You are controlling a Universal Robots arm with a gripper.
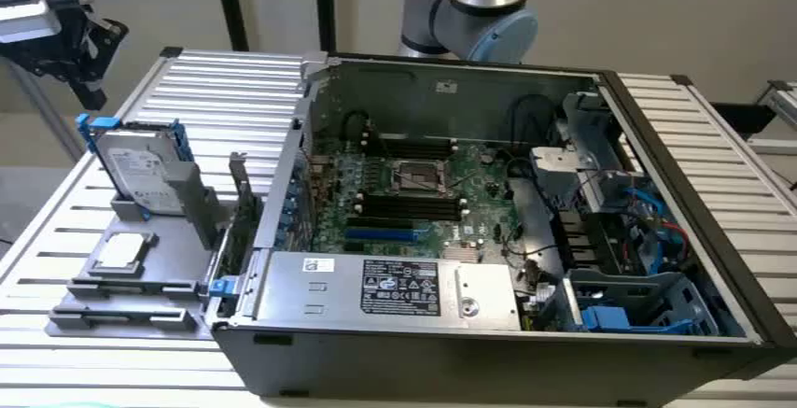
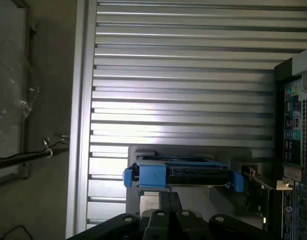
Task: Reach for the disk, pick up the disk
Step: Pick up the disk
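Overall, a slatted metal table (image 1: 224,81) (image 2: 183,75) carries an open desktop computer case (image 1: 498,357) (image 2: 293,125), lying on its side with the interior exposed. Behind the case rises the grey robot arm (image 1: 480,7). Inside the case lie the green motherboard (image 1: 430,193), the silver power supply (image 1: 386,287) along the near wall, and a blue plastic caddy (image 1: 622,310) in the corner toward the exterior view's right.

On the table just beside the case, to the exterior view's left, sits a grey fixture (image 1: 137,288) (image 2: 193,150). The disk (image 1: 134,167) (image 2: 183,172) stands on edge in the far slot of this fixture, leaning slightly, its white label facing the exterior camera and its blue bracket framing the edges. A small square silver chip (image 1: 121,251) lies flat on the fixture, nearer the exterior camera than the disk.

The gripper (image 1: 90,53) (image 2: 168,196) hangs above the disk at the exterior view's left. In the wrist view its two black fingers (image 2: 162,202) are pressed together with nothing between them, pointing toward the disk's top edge.
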